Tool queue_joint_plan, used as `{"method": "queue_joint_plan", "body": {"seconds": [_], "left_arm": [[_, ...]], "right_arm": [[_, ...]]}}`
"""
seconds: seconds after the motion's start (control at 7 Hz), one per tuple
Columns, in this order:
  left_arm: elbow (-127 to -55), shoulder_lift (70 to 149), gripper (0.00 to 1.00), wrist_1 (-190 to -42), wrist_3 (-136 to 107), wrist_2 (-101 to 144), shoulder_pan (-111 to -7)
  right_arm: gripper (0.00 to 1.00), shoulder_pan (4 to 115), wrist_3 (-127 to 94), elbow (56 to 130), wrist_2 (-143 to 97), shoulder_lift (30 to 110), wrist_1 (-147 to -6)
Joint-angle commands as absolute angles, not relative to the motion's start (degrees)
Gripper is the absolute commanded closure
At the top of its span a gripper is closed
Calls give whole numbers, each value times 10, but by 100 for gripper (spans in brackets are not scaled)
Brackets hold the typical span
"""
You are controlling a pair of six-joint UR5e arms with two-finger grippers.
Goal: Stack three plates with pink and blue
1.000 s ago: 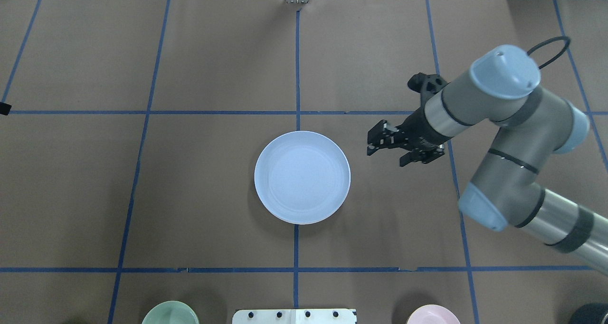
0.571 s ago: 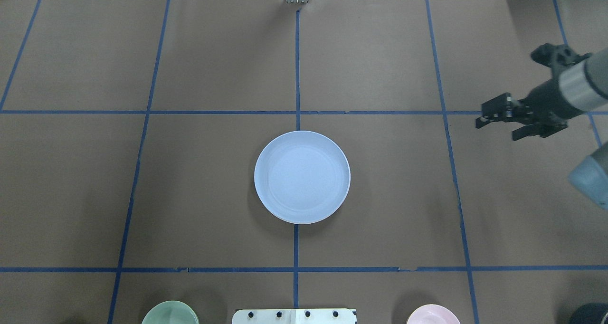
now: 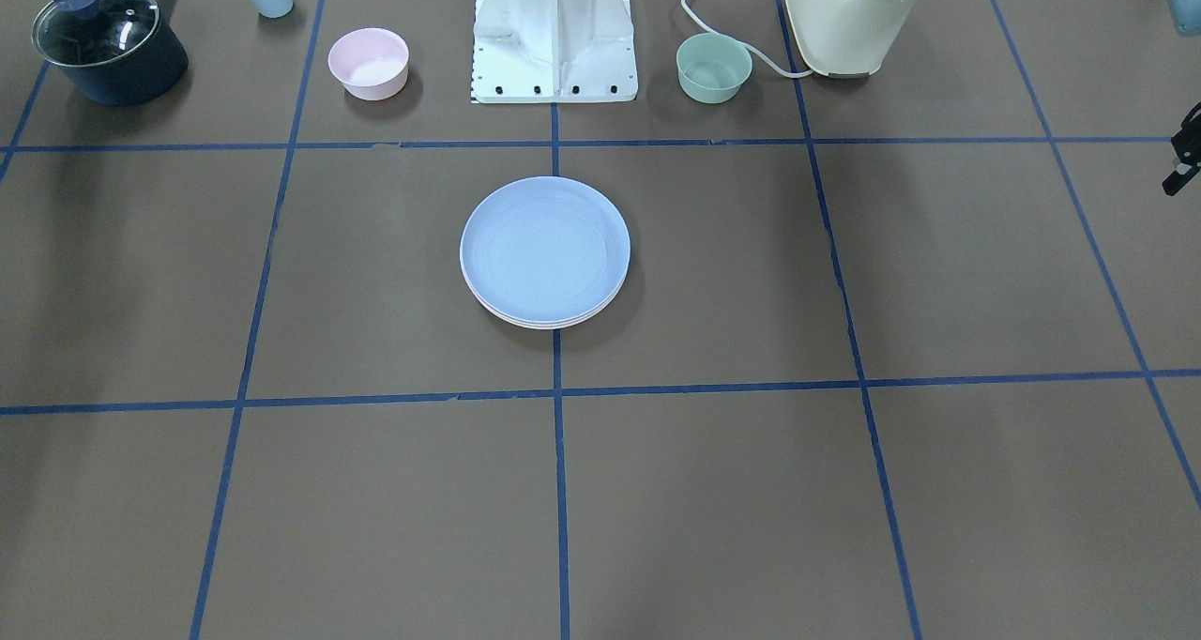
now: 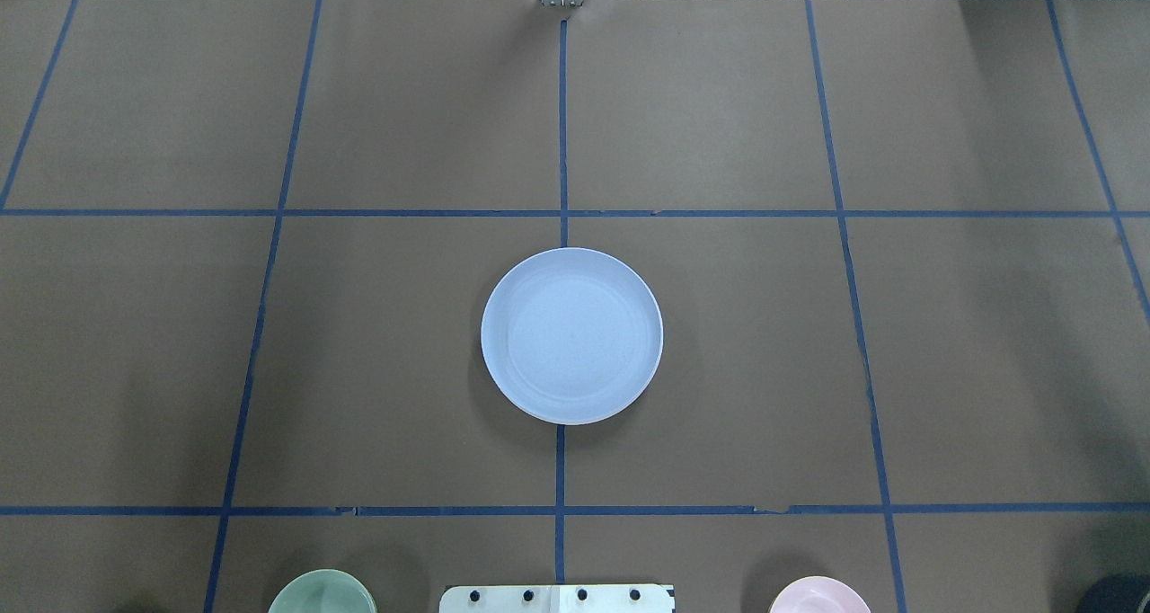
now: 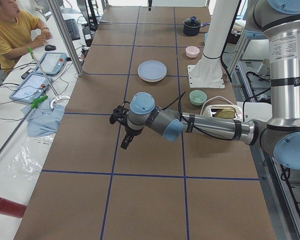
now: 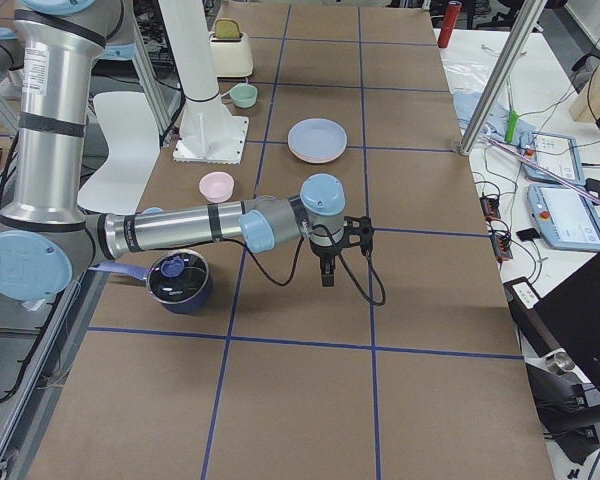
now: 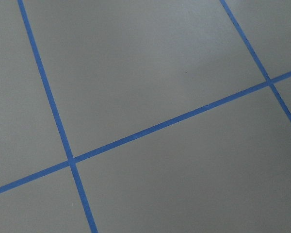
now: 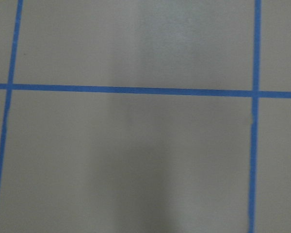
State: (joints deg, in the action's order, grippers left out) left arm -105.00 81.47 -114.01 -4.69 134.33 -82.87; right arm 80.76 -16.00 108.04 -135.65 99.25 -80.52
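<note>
plates piled at centre, both arms parked wide

brown paper covered the table, ruled into large squares by blue tape. on the middle tape line, between two crossings, sat the blue plate, flat and level, on top of the pile. from across the table a thin pinkish rim, read as the pink plate, peeked out under its near edge, so the two lay almost concentric. whether a cream plate lay beneath as well could not be made out.

neither arm was near the pile. the left gripper hung above bare paper towards the robot's left end of the table. only a dark sliver of it showed at the edge of the front view, but from the side its jaws could be seen parted. the right gripper hung likewise towards the right end, seen from the side only, and its jaws were parted too. both wrist cameras looked down on nothing but paper and tape.

judged from this, the stacking looked finished or nearly so, and the step in hand was parking the arms clear. doing that well would mean keeping both arms high and wide of the pile, and of the pink bowl and mint bowl by the base. if tidying were wanted, a gentle nudge at the rim would likely serve better than a fresh lift, since shallow matte plates probably slide on each other easily.
</note>
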Motion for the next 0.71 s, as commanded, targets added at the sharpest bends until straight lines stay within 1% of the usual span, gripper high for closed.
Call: {"method": "queue_joint_plan", "body": {"seconds": [0.0, 0.43, 0.57], "left_arm": [[-1048, 811, 0, -1138, -42, 1333, -830], [-1046, 809, 0, -1136, -46, 1338, -829], [-1056, 801, 0, -1140, -46, 1339, -828]], "right_arm": [[0, 843, -63, 1084, -1323, 994, -870], [0, 842, -64, 1083, -1322, 998, -871], [0, 842, -65, 1079, -1323, 998, -871]]}}
